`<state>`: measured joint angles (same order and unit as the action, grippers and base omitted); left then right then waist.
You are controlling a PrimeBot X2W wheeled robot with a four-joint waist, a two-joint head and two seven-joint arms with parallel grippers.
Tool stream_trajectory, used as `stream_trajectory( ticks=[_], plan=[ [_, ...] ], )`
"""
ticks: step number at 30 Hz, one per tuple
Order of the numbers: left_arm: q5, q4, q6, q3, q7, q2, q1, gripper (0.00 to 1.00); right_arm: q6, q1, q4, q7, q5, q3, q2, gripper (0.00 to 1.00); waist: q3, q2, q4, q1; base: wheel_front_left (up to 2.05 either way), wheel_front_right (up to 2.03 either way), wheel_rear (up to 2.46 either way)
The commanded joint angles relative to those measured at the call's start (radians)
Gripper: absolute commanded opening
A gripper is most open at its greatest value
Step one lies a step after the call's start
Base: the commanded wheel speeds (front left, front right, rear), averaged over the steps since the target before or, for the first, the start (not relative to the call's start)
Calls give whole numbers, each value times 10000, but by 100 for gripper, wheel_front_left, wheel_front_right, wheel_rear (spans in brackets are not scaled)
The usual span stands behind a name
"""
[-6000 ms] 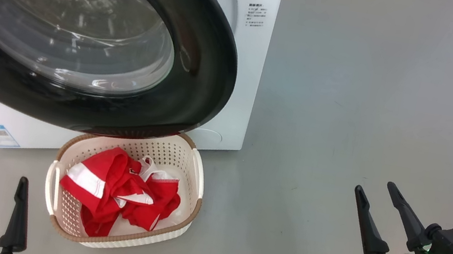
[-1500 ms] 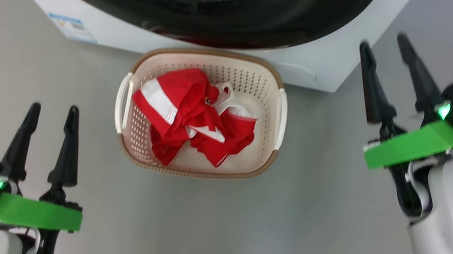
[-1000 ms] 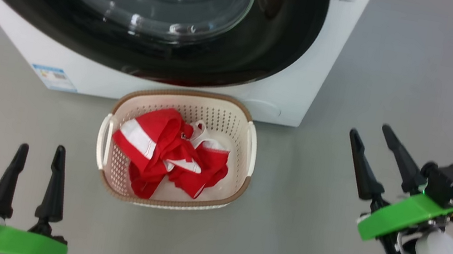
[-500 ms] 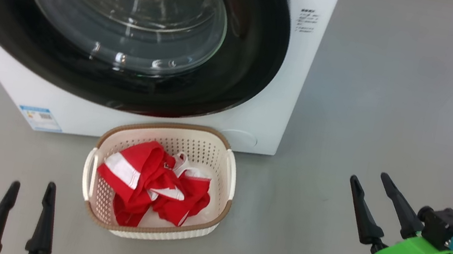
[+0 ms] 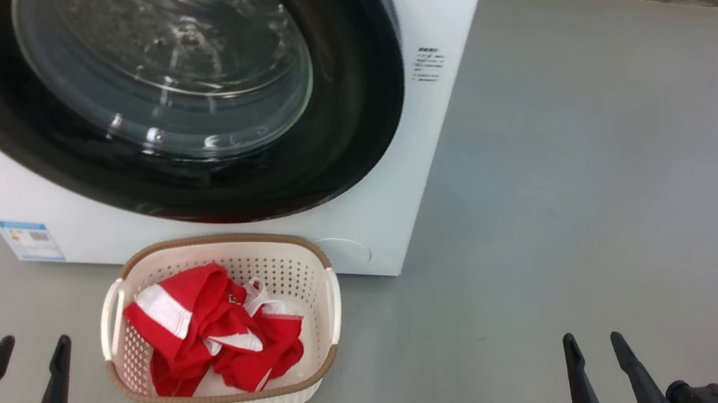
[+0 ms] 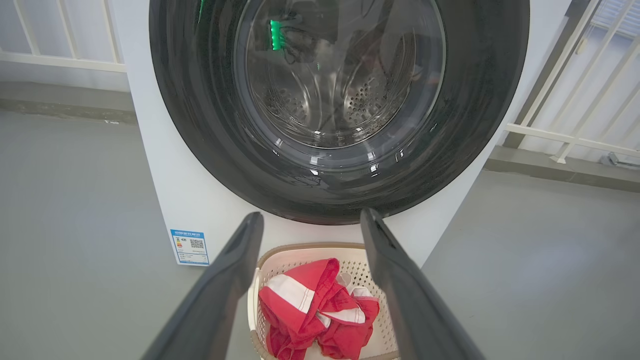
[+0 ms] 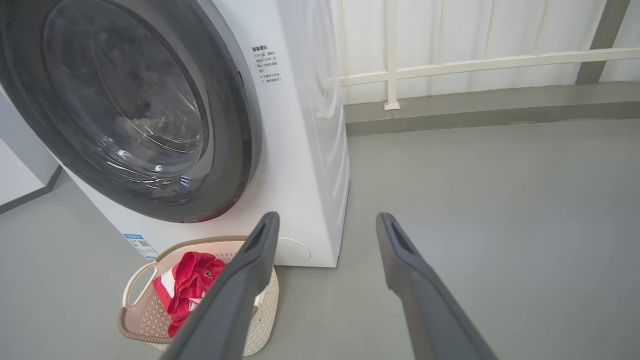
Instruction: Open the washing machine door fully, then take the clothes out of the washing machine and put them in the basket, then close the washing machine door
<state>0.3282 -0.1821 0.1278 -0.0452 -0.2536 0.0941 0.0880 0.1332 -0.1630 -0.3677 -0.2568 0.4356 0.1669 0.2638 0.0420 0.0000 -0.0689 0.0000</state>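
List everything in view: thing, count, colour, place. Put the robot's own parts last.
washer: one, white, on the floor at the back left
door: one, black with a clear glass window, on the washer's front, looks shut
label: one, blue, on the washer's lower left corner
basket: one, cream with a brown rim, on the floor before the washer
clothes: one heap, red with white bands, in the basket
floor: grey, all around
railing: white, behind the washer
left pincer: one, dark, lower left, open, empty
right pincer: one, dark, lower right, open, empty
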Motion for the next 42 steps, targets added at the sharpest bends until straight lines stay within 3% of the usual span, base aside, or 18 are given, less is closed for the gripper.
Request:
stream_trajectory(
  ticks=[1,15,42],
  plan=[
    [-73,265,29,-396,-82,153,-133,100,-25,39,232,-49,59,101,174,100,-146,0,-159,0,0,0,0],
    [-455,441,29,-532,-82,18,188,100,-25,535,334,-49,4,-169,279,100,-365,0,-505,0,0,0,0],
    [-449,631,29,-543,-82,-5,379,100,-25,703,431,-49,-85,-350,187,100,-416,0,-486,0,0,0,0]
  ],
)
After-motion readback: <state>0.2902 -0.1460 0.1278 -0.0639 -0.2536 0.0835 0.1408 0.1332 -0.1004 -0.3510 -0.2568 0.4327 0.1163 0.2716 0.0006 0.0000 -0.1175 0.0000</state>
